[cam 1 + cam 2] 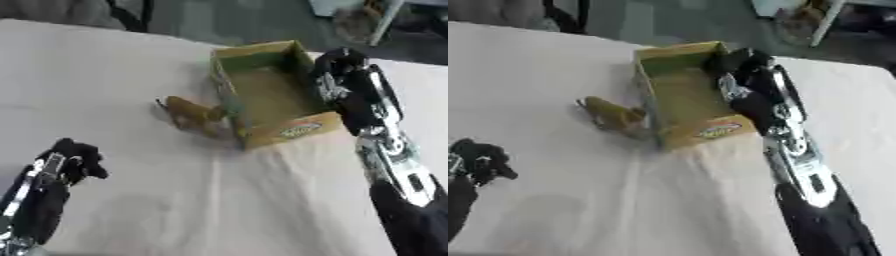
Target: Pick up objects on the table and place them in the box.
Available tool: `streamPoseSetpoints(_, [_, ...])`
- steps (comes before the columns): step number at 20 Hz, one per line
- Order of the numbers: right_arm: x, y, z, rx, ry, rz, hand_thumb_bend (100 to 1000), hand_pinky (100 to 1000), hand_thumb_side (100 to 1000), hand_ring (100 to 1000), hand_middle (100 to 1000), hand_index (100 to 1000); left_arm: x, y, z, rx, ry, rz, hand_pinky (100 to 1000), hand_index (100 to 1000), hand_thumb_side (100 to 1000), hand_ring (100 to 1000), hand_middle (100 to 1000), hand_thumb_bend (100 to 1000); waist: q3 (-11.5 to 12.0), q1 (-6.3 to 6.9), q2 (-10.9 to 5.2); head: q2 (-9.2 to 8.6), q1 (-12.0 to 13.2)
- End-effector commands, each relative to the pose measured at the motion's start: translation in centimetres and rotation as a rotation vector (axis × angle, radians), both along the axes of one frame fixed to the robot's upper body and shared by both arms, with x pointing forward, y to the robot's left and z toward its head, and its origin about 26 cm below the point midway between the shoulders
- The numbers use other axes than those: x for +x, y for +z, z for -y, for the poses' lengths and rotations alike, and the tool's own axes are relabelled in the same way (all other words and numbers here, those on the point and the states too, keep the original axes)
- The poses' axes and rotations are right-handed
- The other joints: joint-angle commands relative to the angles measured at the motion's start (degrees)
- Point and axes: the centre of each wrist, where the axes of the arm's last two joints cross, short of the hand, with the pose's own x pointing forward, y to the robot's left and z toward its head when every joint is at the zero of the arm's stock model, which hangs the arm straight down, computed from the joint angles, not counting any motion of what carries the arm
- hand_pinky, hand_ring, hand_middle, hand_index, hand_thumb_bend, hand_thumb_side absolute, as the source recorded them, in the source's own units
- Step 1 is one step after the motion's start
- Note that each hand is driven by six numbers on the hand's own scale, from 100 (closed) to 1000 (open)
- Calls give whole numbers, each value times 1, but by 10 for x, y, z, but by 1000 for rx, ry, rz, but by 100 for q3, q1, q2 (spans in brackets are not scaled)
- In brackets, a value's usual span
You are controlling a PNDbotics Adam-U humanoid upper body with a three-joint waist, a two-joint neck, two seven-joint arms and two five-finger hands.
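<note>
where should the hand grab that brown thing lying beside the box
Probably at the brown object's free end, coming from the robot's left and above. Its other end lies against the box's left wall, so that side is blocked, while the end pointing away sits on open cloth. The left hand is on that side.

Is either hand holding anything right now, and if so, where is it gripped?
Nothing visibly held. The left hand is curled and empty; the right hand is at the box's far right wall, and any grip can't be told.

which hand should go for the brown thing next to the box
Left, probably. The brown object lies against the box's left wall, on the open side toward the left hand. The right hand is beyond the box's right wall.
</note>
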Motion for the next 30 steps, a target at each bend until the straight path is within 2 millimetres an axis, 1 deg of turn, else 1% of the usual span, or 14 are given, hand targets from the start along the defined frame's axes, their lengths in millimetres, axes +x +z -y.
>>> streamPoseSetpoints(1, [-2, 11, 5, -9, -4, 34, 100, 436, 113, 460, 446, 522, 0, 4, 0, -1, -3, 16, 571, 626, 756, 503, 521, 100, -3, 32, -89, -34, -10])
streamPoseSetpoints(9, [-2, 10, 5, -11, -5, 31, 100, 436, 116, 460, 447, 522, 2, 12, -4, 18, 4, 54, 580, 641, 732, 512, 528, 100, -18, 65, -91, -14, -13])
streamPoseSetpoints(13, [-2, 10, 6, -15, -7, 29, 100, 436, 113, 460, 447, 522, 5, 28, -10, 75, 28, 131, 585, 651, 676, 520, 536, 100, -18, 81, -99, -10, -8])
streamPoseSetpoints(14, [-2, 9, 6, -17, -8, 28, 100, 436, 113, 460, 447, 522, 6, 36, -12, 97, 40, 164, 591, 659, 634, 527, 544, 100, -17, 87, -104, -5, -6])
streamPoseSetpoints(17, [-3, 8, 7, -20, -12, 23, 100, 436, 112, 460, 447, 522, 10, 73, -22, 204, 91, 335, 614, 682, 539, 557, 571, 100, -18, 107, -126, -15, 2])
streamPoseSetpoints(18, [-3, 8, 7, -20, -11, 22, 100, 436, 112, 460, 447, 523, 11, 83, -23, 238, 102, 384, 623, 694, 453, 572, 585, 100, -20, 111, -132, -18, 2])
streamPoseSetpoints(19, [-3, 8, 7, -21, -10, 22, 100, 436, 112, 460, 447, 523, 12, 95, -25, 276, 111, 433, 628, 702, 418, 580, 592, 100, -24, 113, -138, -21, 2])
streamPoseSetpoints(21, [-2, 7, 7, -22, -8, 22, 100, 436, 111, 460, 447, 523, 14, 114, -26, 360, 113, 511, 652, 730, 303, 617, 623, 100, -33, 117, -149, -27, 14])
streamPoseSetpoints(22, [-3, 7, 7, -22, -7, 21, 100, 436, 111, 460, 447, 523, 16, 123, -26, 411, 110, 546, 672, 759, 216, 648, 651, 100, -38, 119, -153, -26, 21])
streamPoseSetpoints(24, [-3, 7, 7, -22, -7, 20, 100, 436, 111, 460, 447, 523, 19, 137, -25, 512, 92, 588, 698, 786, 100, 686, 684, 100, -51, 122, -161, -25, 31])
streamPoseSetpoints(25, [-3, 7, 7, -23, -5, 19, 100, 436, 112, 460, 447, 523, 21, 144, -24, 576, 74, 607, 707, 796, 100, 701, 697, 108, -61, 124, -164, -22, 38])
streamPoseSetpoints(26, [-3, 7, 6, -23, -4, 19, 100, 436, 111, 460, 447, 523, 23, 150, -23, 642, 57, 624, 721, 811, 100, 724, 719, 196, -72, 127, -166, -22, 47])
streamPoseSetpoints(27, [-3, 7, 6, -23, -2, 18, 100, 436, 112, 460, 447, 523, 25, 156, -21, 713, 36, 642, 730, 818, 100, 736, 730, 249, -83, 131, -168, -21, 55])
streamPoseSetpoints(30, [-2, 6, 6, -25, 3, 16, 100, 436, 112, 459, 447, 523, 33, 171, -15, 911, -8, 674, 739, 821, 100, 745, 740, 479, -114, 139, -175, -13, 92])
